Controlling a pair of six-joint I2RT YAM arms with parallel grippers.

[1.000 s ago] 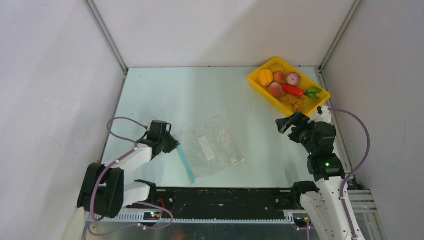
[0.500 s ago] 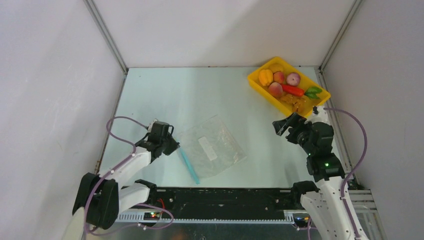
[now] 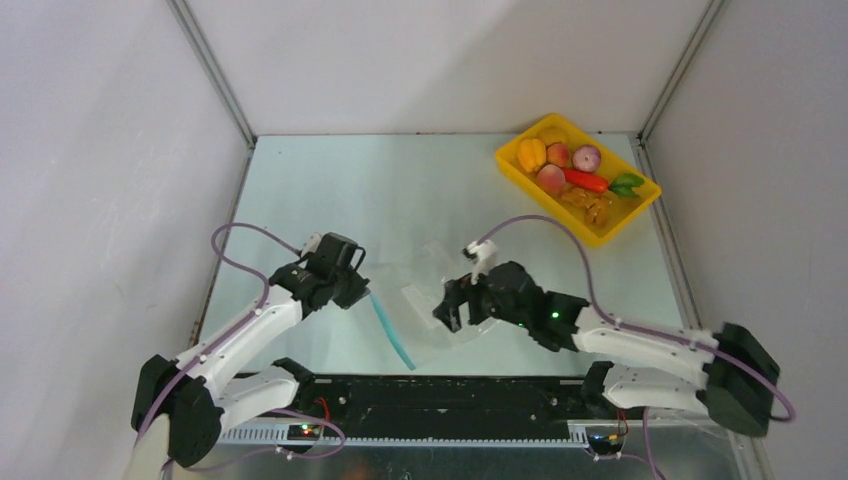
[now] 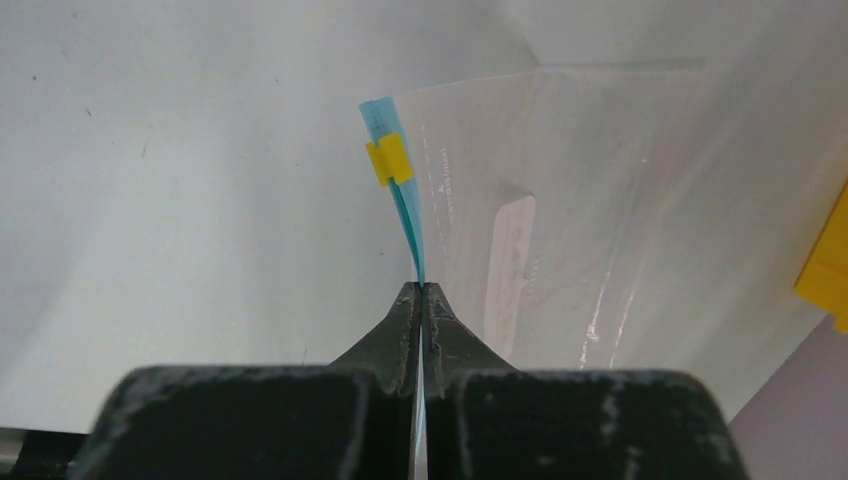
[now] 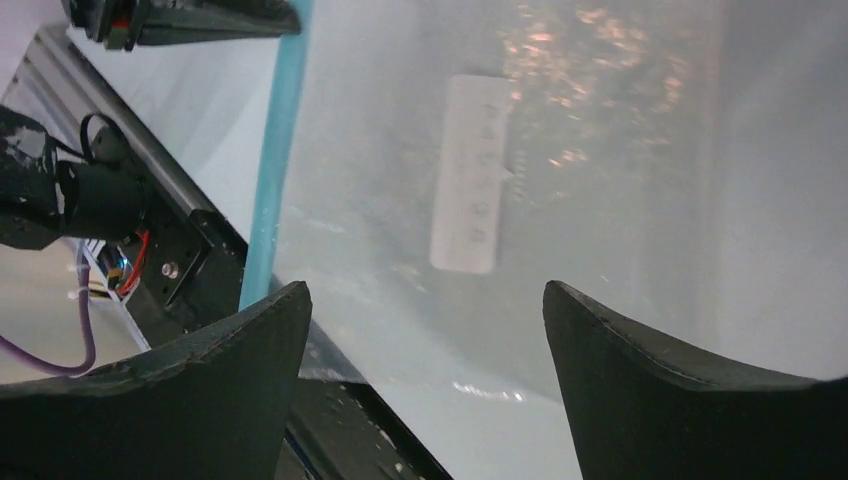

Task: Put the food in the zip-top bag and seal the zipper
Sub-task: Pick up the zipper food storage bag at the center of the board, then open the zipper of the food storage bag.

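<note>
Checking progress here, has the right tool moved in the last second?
Yes. The right tool swung left, away from the yellow tray, and now hangs open over the zip-top bag.

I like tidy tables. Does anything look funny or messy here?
Nothing is spilled. One oddity: a small yellow tab sits crooked across the teal zipper, which the left gripper pinches at one end.

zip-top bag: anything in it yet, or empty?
Empty. Through the clear zip-top bag only its white label shows in both wrist views; the food all sits in the yellow tray.
</note>
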